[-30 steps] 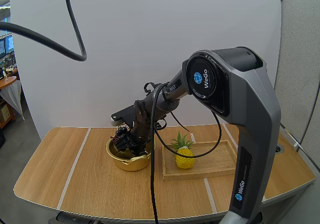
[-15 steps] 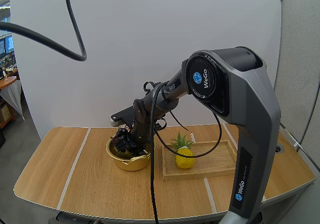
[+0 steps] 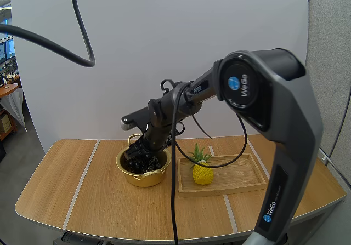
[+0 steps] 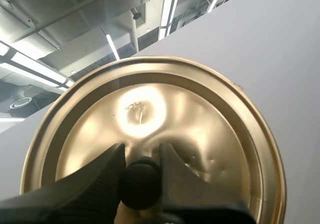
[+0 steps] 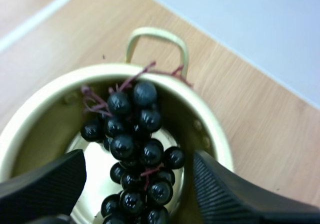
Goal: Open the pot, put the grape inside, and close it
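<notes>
The right gripper [image 5: 137, 166] hangs over the open pot [image 5: 209, 134] with its two fingers spread wide. The bunch of grapes [image 5: 131, 134] lies inside the pot just below and between the fingertips, touching neither, its stem leaning on the rim near the handle [image 5: 157, 36] beyond them. The left gripper [image 4: 141, 154] pinches the black knob [image 4: 140, 186] of the golden lid [image 4: 165, 103] between its tips, while off to the right gripper's right, just beside the pot, a wooden tray [image 3: 241, 187] carries a yellow pineapple [image 3: 203, 172].
</notes>
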